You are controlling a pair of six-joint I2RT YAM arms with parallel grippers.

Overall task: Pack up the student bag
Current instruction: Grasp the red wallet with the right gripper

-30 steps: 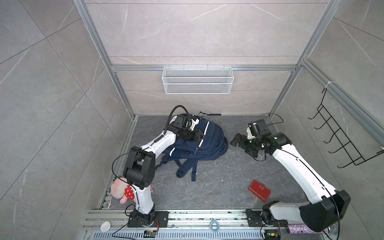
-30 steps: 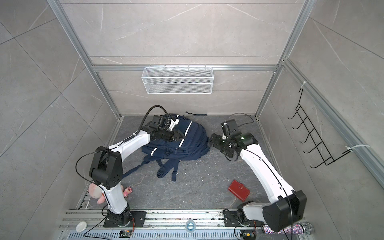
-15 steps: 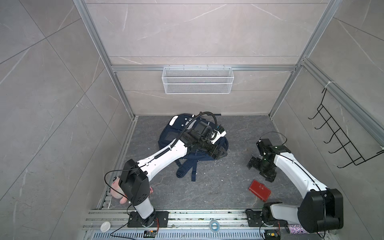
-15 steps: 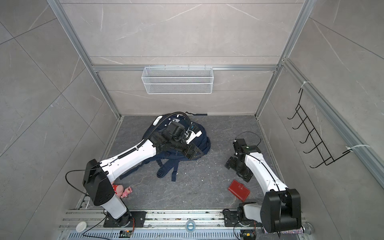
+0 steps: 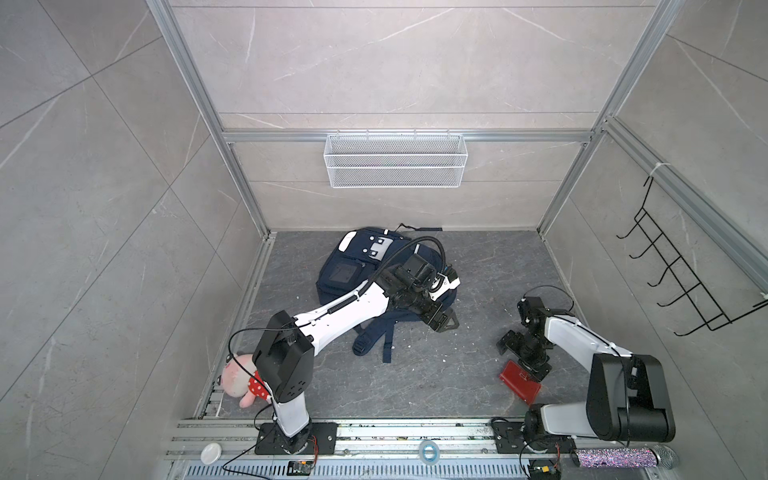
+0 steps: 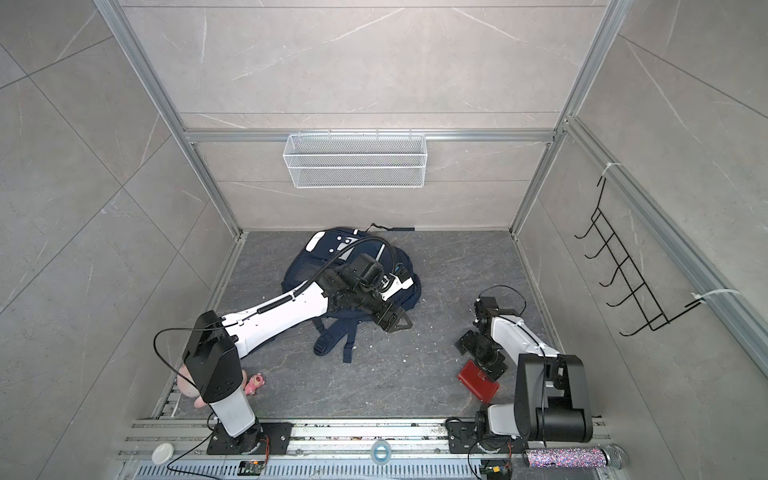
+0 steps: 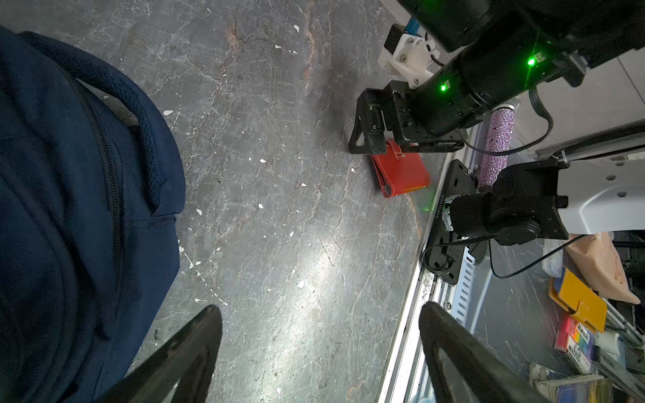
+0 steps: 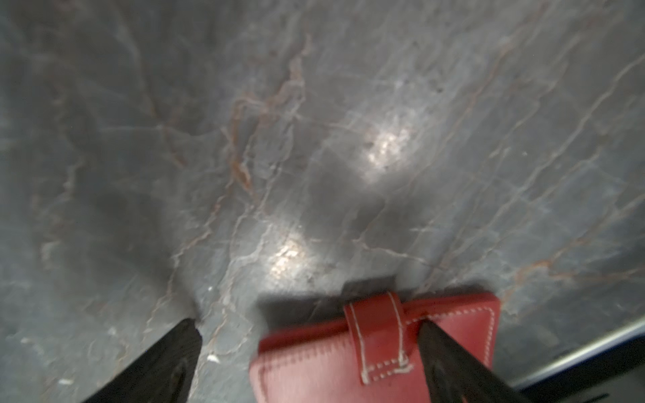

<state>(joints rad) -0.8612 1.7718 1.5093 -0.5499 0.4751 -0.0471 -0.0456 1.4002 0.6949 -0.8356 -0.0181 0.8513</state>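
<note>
The student bag (image 5: pixel 357 270) (image 6: pixel 309 266), navy with a white patch pocket, lies at the back middle of the floor in both top views; its zip side fills part of the left wrist view (image 7: pixel 69 209). My left gripper (image 5: pixel 444 325) (image 6: pixel 397 322) (image 7: pixel 319 314) hovers open just off the bag's right front corner, over bare floor. My right gripper (image 5: pixel 523 360) (image 6: pixel 482 359) (image 8: pixel 310 328) stands open low over a red wallet (image 5: pixel 519 382) (image 6: pixel 478 382) (image 7: pixel 401 171) (image 8: pixel 349 356). One finger sits above the wallet, the other over the floor.
A pink plush toy (image 5: pixel 239 380) lies by the left arm's base. A white wire basket (image 5: pixel 395 160) hangs on the back wall and a black hook rack (image 5: pixel 681 286) on the right wall. A glittery microphone (image 5: pixel 619 459), a tape roll (image 5: pixel 428 451) and a white lid (image 5: pixel 210 453) rest on the front rail.
The left arm swung from over the bag's middle to its right front corner and its gripper opened. The right arm pulled back from beside the bag to the red wallet.
</note>
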